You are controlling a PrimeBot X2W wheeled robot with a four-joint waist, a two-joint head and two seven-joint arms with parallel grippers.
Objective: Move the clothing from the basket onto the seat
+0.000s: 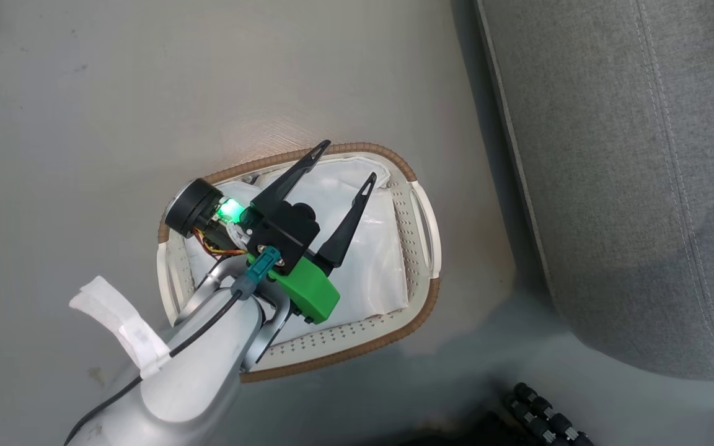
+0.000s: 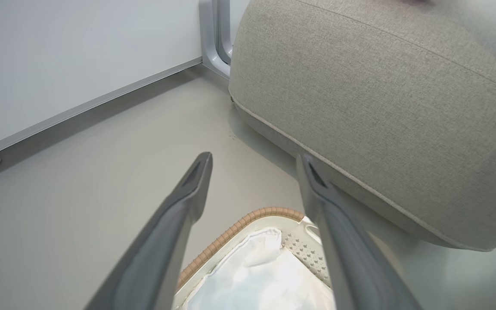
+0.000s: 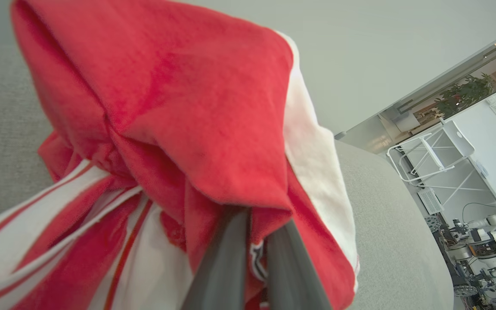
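My left gripper hangs open over the basket, an oval white perforated tub with a brown woven rim, nothing between its fingers. Inside lies the white liner; no red cloth shows there. In the left wrist view the left gripper points past the basket rim toward the grey seat. In the right wrist view my right gripper is shut on the clothing, a bunched red garment with white panels and stripes, hanging over the grey seat. Its fingertips are buried in the cloth.
The seat fills the right side of the head view, close to the basket. Pale floor lies to the left and behind. A white panel on a metal frame stands beyond. Dark ribbed parts sit at the bottom edge.
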